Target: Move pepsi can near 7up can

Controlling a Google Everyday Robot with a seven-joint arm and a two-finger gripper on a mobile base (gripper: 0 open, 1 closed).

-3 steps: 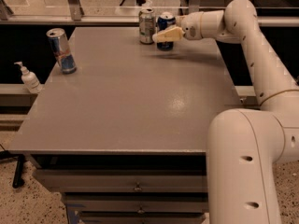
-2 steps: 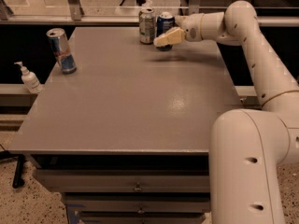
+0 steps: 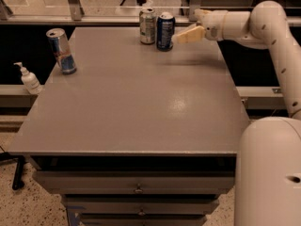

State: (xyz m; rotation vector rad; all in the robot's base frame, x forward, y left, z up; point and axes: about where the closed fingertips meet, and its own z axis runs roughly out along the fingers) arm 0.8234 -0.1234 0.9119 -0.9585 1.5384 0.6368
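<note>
The dark blue pepsi can (image 3: 165,31) stands upright at the far edge of the grey table (image 3: 141,102). It is just right of the silvery-green 7up can (image 3: 147,26), almost touching it. My gripper (image 3: 188,26) is a short way to the right of the pepsi can, above the table's far right part. It is open and empty, and one cream finger (image 3: 189,34) points toward the can without touching it.
A slim blue-and-silver can (image 3: 61,51) stands at the table's far left. A white pump bottle (image 3: 29,79) sits on a ledge left of the table. Drawers (image 3: 136,187) are under the table front. My arm's white body (image 3: 268,173) fills the lower right.
The gripper has drawn back to the right, away from the pepsi can. The can now stands free beside the 7up can.
</note>
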